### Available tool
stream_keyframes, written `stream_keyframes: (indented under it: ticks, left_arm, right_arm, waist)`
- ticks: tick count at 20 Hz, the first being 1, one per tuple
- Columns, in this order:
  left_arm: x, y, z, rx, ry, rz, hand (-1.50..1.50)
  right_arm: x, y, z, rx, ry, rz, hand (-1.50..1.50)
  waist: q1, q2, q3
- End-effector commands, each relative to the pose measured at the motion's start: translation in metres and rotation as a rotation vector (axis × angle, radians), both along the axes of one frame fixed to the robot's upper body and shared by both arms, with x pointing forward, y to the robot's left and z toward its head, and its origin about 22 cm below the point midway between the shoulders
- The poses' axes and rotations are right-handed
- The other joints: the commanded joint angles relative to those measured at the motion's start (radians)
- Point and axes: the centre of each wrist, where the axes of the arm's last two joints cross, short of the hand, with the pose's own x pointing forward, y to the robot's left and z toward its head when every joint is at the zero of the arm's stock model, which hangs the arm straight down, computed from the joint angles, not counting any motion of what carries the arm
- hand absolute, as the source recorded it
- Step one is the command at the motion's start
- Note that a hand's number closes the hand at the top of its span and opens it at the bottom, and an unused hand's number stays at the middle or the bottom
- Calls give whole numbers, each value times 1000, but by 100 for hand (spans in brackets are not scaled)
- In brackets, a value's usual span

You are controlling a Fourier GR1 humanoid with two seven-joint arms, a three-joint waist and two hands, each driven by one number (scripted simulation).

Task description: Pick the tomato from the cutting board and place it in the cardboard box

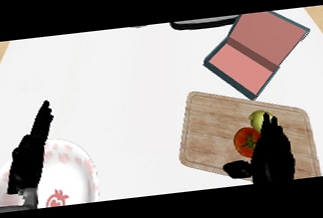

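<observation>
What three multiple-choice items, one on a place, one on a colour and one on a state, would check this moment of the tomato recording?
1. Where does the tomato lie?
A. On the cutting board
B. In the cardboard box
C. On the plate

2. What colour is the inside of the cardboard box?
A. Green
B. Pinkish red
C. Yellow

3. How is the right robot hand?
A. Curled round the tomato and lifted
B. Resting inside the box
C. Open, fingers straight, over the tomato's right side

Key:
1. A: the tomato sits on the wooden board, beside a yellow-green fruit.
2. B: the floor of the box shows pinkish red within a dark blue-grey rim.
3. C: its fingers point away from the robot, partly covering the tomato, which is not lifted. The left robot hand rests open over the plate at the view's left.
</observation>
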Motion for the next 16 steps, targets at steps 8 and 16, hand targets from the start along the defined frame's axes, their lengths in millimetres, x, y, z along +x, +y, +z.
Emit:
stream_keyframes:
  ticks: [8,16]
  left_arm:
    - [1,-13,18,-18,5,-24,0]
    - [-10,3,2,3,2,-12,0]
  right_arm:
    - [-14,-2,-26,62,28,-62,150]
    - [3,-1,-8,-235,-52,-103,150]
  waist:
    - [-3,-1,0]
    - [0,-1,0]
